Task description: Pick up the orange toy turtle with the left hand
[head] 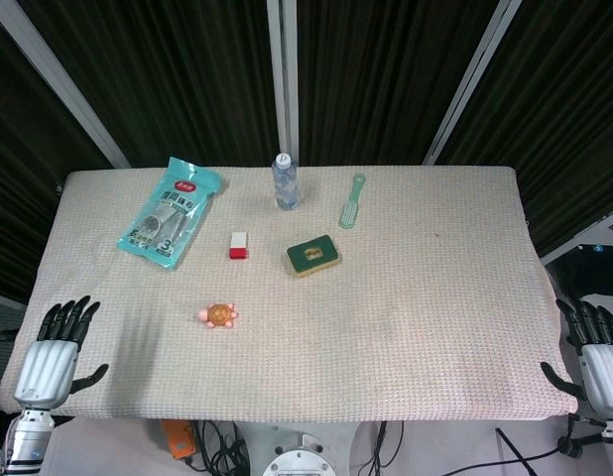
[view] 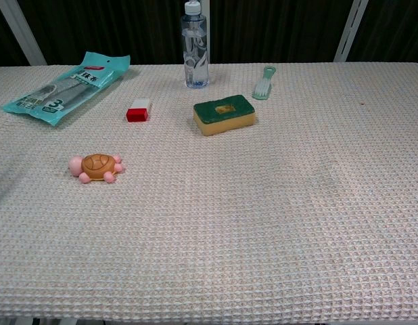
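The orange toy turtle with pink legs and head lies on the woven table cover, left of centre; the chest view shows the turtle at the left. My left hand hovers at the table's front left corner, fingers spread, holding nothing, well to the left of the turtle. At the front right corner my right hand is also open and empty. Neither hand appears in the chest view.
A teal packet lies at the back left. A red and white block, a green-topped sponge, a clear bottle and a green brush stand beyond the turtle.
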### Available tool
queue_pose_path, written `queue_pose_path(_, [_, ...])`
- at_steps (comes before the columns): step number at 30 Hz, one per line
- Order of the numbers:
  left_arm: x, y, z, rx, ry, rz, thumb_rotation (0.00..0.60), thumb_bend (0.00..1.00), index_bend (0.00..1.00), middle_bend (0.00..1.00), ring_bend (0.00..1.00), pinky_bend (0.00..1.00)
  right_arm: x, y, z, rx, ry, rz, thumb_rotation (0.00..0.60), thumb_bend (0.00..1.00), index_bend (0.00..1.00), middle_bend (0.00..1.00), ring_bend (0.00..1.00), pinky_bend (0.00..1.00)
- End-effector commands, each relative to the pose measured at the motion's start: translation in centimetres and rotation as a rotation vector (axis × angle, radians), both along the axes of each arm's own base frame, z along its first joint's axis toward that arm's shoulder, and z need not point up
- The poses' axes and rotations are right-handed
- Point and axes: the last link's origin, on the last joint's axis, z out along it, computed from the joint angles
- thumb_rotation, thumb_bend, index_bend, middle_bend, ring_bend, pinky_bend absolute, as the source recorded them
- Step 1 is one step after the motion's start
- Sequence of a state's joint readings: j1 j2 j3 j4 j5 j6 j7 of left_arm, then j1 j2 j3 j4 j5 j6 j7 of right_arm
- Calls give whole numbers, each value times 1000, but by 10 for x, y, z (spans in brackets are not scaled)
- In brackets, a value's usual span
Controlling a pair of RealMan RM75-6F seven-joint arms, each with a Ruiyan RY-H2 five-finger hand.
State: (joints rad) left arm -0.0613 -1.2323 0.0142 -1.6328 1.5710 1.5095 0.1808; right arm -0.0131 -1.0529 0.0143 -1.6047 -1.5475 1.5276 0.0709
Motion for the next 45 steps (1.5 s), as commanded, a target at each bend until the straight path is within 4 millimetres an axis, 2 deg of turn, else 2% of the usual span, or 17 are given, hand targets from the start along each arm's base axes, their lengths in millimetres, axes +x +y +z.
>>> queue_pose_path(1, [0, 0, 0, 1, 0, 0, 600, 145, 73, 0, 0, 0, 0, 0, 0, -1, 1, 0, 600, 158, 0, 0, 0, 0])
queue_pose_path(13, [3, 3, 0, 3, -12, -25, 600, 144, 85, 14, 0, 0, -1, 0, 2, -7, 3, 0, 600, 159, 0, 0, 0, 0])
queue_pose_path(16, [8, 9, -1, 5, -26, -52, 600, 145, 116, 56, 0, 11, -1, -1, 3, -10, 5, -2, 600, 159, 0, 0, 0, 0])
queue_pose_path(20, [21, 24, -5, -34, -36, -98, 600, 153, 164, 122, 2, 80, 0, -2, 2, -5, 8, -3, 600, 159, 0, 0, 0, 0])
queue_pose_path(23, [36, 40, -14, -78, -54, -145, 600, 160, 180, 128, 11, 135, 1, -2, 0, 0, 10, -2, 600, 159, 0, 0, 0, 0])
queue_pose_path(27, [57, 67, -38, -173, -95, -176, 600, 193, 184, 131, 29, 187, 0, -2, 0, 3, 9, -10, 600, 159, 0, 0, 0, 0])
queue_pose_path(33, [82, 92, -78, -264, -57, -219, 600, 195, 185, 135, 29, 183, -7, -1, 0, 5, 7, -30, 600, 159, 0, 0, 0, 0])
queue_pose_path(38, [91, 103, -102, -297, -26, -210, 600, 192, 185, 157, 29, 171, -13, -1, 6, -7, 4, -42, 600, 158, 0, 0, 0, 0])
queue_pose_path(45, [96, 109, -117, -318, -22, -178, 600, 188, 216, 169, 32, 173, -20, 0, 9, -4, -11, -55, 600, 157, 0, 0, 0, 0])
